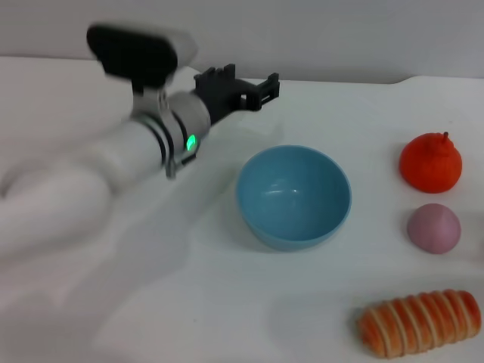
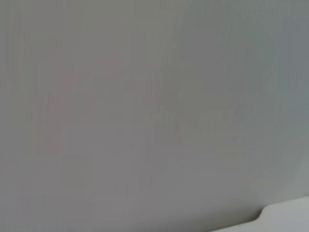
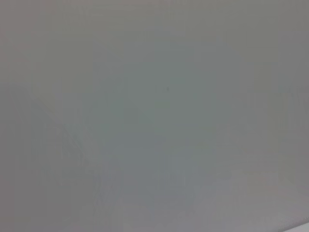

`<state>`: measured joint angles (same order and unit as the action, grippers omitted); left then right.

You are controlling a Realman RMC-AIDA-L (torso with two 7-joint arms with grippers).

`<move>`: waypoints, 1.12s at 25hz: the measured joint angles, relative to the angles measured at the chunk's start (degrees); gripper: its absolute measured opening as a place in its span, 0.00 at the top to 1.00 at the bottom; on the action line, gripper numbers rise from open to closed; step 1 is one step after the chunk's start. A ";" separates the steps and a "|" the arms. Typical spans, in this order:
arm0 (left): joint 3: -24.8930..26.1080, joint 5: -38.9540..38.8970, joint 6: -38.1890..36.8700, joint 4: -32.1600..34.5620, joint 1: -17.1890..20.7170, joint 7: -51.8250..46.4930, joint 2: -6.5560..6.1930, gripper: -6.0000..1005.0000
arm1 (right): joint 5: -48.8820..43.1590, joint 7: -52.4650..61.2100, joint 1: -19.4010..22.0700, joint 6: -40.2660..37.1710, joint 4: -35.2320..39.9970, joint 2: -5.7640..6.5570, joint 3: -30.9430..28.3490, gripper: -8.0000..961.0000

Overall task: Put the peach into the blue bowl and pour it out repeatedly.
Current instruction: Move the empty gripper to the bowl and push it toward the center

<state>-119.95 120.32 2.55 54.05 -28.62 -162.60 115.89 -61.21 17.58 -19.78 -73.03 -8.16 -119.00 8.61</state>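
The left gripper (image 1: 261,89), a black two-fingered claw on a white arm, is held in the air above the white table (image 1: 189,302), behind and to the left of the blue bowl; its fingers are apart, and nothing is seen held in it. The right gripper is not seen in any view.

The round, glossy light-blue bowl (image 1: 293,197) is set upright near the middle of the table and is empty. The small, round, pale pink-mauve peach (image 1: 434,228) is found to the right of the bowl, well apart from it and from the left gripper. Just behind it lies a larger orange-red fruit with a stem (image 1: 431,162), and in front of it an orange striped bread roll (image 1: 420,323).

The peach is judged light, smooth and apt to roll; it would best be taken across its widest middle, with gentle pressure. The bowl is judged stiff and slippery, best taken at its rim.

One bowl, one peach, one orange-red fruit and one roll are counted.
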 joint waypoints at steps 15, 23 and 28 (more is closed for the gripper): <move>39.87 4.62 -61.45 7.95 -7.13 15.90 1.75 0.25 | 0.05 0.00 -0.01 -0.01 -0.02 0.00 -0.07 0.32; 39.40 5.48 -64.15 5.63 -7.80 16.90 1.84 0.24 | 0.03 0.00 -0.14 -0.01 -0.02 0.00 -0.09 0.32; 39.06 5.53 -62.56 -0.94 -9.93 17.70 2.01 0.23 | 0.03 0.00 -0.31 0.46 0.04 0.00 -0.09 0.32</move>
<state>-80.89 125.85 -60.01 53.11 -38.55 -144.90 117.90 -61.18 17.58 -20.08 -72.57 -8.11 -119.00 8.52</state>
